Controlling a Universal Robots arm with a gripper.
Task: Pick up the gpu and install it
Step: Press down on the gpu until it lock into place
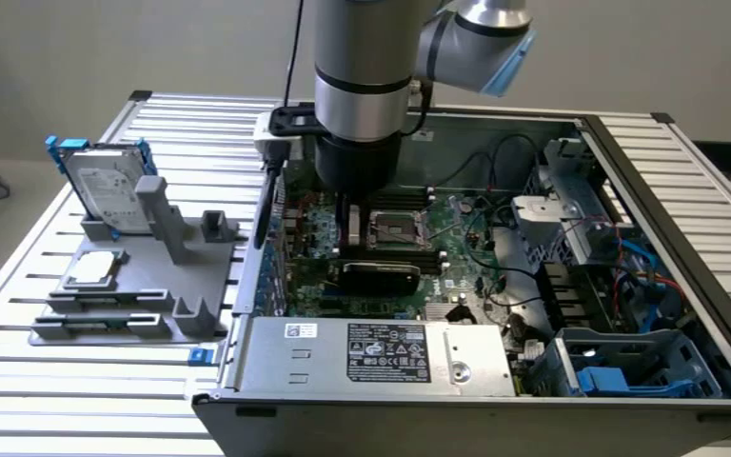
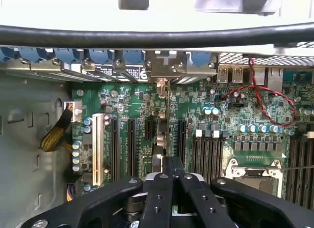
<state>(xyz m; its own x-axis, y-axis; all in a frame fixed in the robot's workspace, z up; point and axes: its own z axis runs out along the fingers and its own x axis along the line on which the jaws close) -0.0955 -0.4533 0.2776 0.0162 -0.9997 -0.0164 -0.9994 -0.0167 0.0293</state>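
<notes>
Even, bright overhead light; washed-out glare along wrist view's upper band.

The bench [image 1: 35, 381] is ribbed bare aluminium with a dull sheen. The pincer [image 2: 168, 176] is matt black metal studded with small screws. The gpu [image 2: 166, 139], edge-on at frame centre, shows a black shroud. The computer case [image 1: 467, 419] is matt grey sheet steel.

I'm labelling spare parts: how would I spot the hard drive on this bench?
Start at the open computer case; at the exterior view's left of it lies a grey holder. The hard drive stands upright at the holder's far end: a silver box with blue rails, unlike the small flat silver chip nearer the camera.
</notes>
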